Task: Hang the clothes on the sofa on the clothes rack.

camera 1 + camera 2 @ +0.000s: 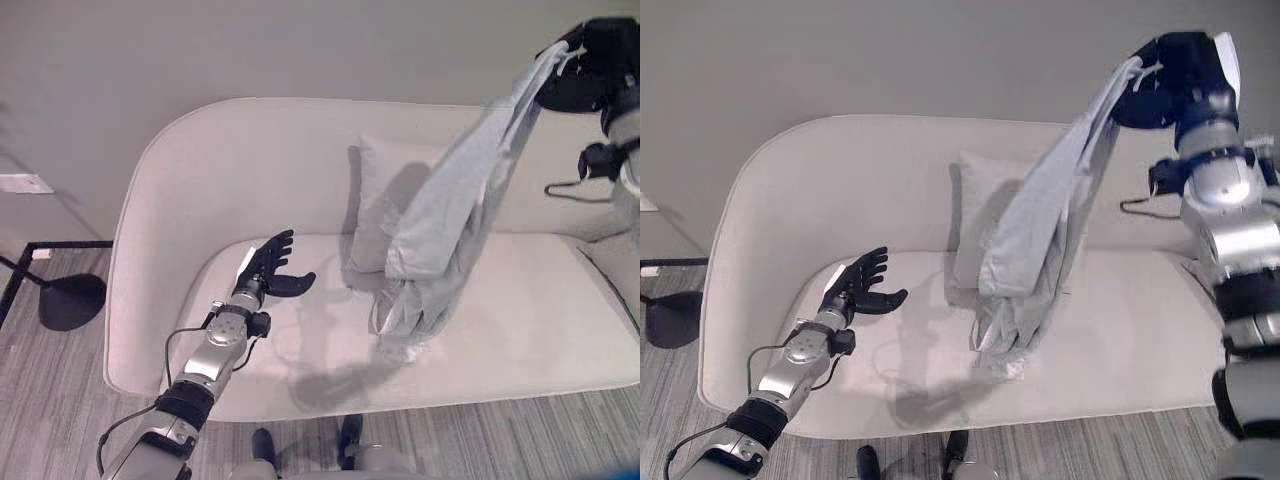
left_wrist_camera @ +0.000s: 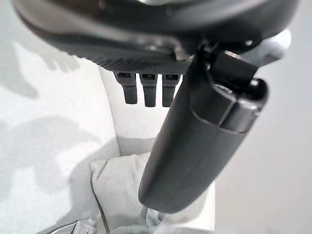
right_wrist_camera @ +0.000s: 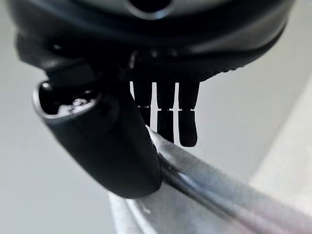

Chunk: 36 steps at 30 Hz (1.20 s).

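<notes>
Overhead, right hand clutching grey garment; left hand open above sofa.

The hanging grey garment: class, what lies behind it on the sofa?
Behind the grey garment, held up by the right hand, a pale cushion leans against the sofa backrest. The cushion's right part is covered by the cloth. The left hand hovers open over the seat.

The sofa fills the middle of the frame, with a cushion against its backrest at centre. The garment hangs in front of that cushion from the right robot hand at upper right, its bottom end on the seat. The left robot hand is over the seat at lower left.
</notes>
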Available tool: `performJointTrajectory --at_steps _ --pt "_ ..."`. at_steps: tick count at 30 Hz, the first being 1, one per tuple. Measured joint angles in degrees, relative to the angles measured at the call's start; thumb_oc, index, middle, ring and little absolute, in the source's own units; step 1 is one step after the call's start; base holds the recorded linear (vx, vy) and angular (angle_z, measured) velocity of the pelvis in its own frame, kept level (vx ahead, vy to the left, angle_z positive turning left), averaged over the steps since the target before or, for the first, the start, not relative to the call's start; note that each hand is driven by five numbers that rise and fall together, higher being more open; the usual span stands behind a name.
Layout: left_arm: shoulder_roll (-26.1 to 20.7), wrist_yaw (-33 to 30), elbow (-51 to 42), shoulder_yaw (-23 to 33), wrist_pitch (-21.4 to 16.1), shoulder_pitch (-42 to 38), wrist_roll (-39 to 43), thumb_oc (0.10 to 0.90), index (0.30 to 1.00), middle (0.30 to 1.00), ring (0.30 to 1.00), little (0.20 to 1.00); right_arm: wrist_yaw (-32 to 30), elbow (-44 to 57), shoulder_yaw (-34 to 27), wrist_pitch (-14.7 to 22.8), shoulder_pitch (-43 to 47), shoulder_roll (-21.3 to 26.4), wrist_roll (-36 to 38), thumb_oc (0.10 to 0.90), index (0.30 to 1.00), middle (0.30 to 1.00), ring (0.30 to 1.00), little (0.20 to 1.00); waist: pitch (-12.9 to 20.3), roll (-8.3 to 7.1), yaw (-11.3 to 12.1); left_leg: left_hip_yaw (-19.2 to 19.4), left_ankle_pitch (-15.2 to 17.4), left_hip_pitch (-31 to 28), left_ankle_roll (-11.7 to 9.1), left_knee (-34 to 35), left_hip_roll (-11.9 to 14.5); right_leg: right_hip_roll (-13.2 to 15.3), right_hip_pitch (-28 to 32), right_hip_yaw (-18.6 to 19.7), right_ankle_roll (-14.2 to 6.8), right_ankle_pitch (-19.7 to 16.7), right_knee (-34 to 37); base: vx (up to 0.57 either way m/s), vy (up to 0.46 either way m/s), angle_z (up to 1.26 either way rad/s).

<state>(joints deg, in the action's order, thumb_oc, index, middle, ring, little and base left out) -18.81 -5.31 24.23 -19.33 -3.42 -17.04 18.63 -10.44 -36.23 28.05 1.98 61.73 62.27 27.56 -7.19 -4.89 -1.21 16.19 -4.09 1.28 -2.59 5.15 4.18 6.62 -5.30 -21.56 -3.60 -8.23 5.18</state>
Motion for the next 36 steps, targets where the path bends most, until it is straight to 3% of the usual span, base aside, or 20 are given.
performJointTrajectory --at_steps 5,8,12,17,19,25,27,31,36 --pt "-0.15 -1.54 -0.16 -1.2 0.06 -0.39 0.01 0.8 0.9 0.9 0.9 0.9 -1.54 -14.33 3.03 -0.94 9.45 -4.56 -3.16 0.4 0.3 0.3 0.3 0.3 -0.84 -0.77 1.58 -2.24 -0.67 1.91 -0.03 -0.04 -0.03 0.09 -0.77 -2.06 0.29 0.15 0.0 -0.03 -0.041 0.24" --pt "-0.33 -2.08 -0.17 -1.97 0.08 -0.69 0.01 0.8 0.9 0.9 0.9 0.9 -2.31 -20.42 2.86 -2.69 11.06 -6.91 -4.42 0.4 0.3 0.3 0.3 0.3 -2.42 -1.01 2.75 -2.87 -0.82 2.67 -0.03 -0.05 -0.08 0.17 -1.17 -2.73 0.35 0.16 0.0 -0.04 -0.024 0.12" --pt "-1.29 -2.97 -0.07 -4.19 0.26 -3.39 0.01 0.8 0.9 0.9 0.9 0.9 -3.04 -24.92 1.77 -4.4 11.13 -11.44 -4.78 0.4 0.3 0.3 0.3 0.3 -4.47 -0.68 2.63 -3.49 -1.06 4.4 0.0 -0.44 -0.13 0.23 -2.31 -3.23 0.38 0.14 -0.02 -0.06 -0.018 0.07" --pt "-1.18 -3.8 -0.15 -5.57 0.27 -9.39 0.0 0.8 0.9 0.9 0.9 0.9 -3.81 -25.35 0.38 -5.65 10.82 -13.39 -4.75 0.4 0.3 0.3 0.3 0.3 -6.93 0.57 2.34 -4.02 -1.33 5.63 -0.06 -0.34 -0.07 0.19 -3.37 -3.78 0.42 0.13 -0.03 -0.03 -0.002 0.07" --pt "-1.35 -4.54 -0.09 -5.65 0.27 -11.62 -0.02 0.8 0.9 0.9 0.9 0.9 -4.47 -21.22 -3.04 -5.38 8.39 -13.41 -4.8 0.4 0.3 0.3 0.3 0.3 -7.15 0.76 1.73 -3.99 -1.34 6.34 -0.05 -0.34 -0.09 0.21 -4.12 -3.45 0.44 0.12 -0.03 -0.01 0.002 -0.02" --pt "-1.77 -5.74 0.73 -8.24 0.35 -18.35 -0.11 0.8 0.9 0.9 0.9 0.9 -5.47 -17.43 -3.14 -5.33 6.14 -13.57 -4.99 0.4 0.3 0.3 0.3 0.3 -8.18 1.3 0.29 -2.64 -1.34 6.28 -0.04 -0.22 -0.24 0.28 -4.83 -1.27 0.45 0.1 -0.03 -0.03 0.005 -0.1" --pt "-1.28 -5.83 0.91 -9.39 0.34 -22.04 -0.27 0.8 0.9 0.9 0.9 0.9 -5.71 -16.72 -3.04 -5.23 6.19 -13.58 -6.57 0.4 0.3 0.3 0.3 0.3 -9.13 2.13 -0.54 -2.22 -1.34 6.47 -0.03 -0.13 -0.34 0.33 -5.28 -0.78 0.45 0.09 -0.04 -0.04 0.014 -0.14" --pt "0.51 -6.07 1.95 -11.55 0.34 -24.15 -0.3 0.8 0.9 0.9 0.9 0.9 -6.02 -16.75 -2.45 -5.2 6.2 -13.58 -6.65 0.4 0.3 0.3 0.3 0.3 -9.42 2.56 -1.15 -0.23 -1.33 6.66 -0.02 -0.12 -0.34 0.21 -6.65 1.42 0.47 0.05 -0.04 -0.04 -0.008 -0.25" --pt "2.52 -5.85 6.36 -12.46 0.39 -24.64 -0.42 0.8 0.9 0.9 0.9 0.9 -6.45 -15.59 -1.54 -5.21 6.21 -13.58 -6.62 0.4 0.3 0.3 0.3 0.3 -10.31 3.2 -4.02 0.94 -1.35 7.78 -0.02 -0.13 -0.28 0.07 -8.54 2.8 0.68 -0.11 -0.05 -0.03 -0.022 -0.17"
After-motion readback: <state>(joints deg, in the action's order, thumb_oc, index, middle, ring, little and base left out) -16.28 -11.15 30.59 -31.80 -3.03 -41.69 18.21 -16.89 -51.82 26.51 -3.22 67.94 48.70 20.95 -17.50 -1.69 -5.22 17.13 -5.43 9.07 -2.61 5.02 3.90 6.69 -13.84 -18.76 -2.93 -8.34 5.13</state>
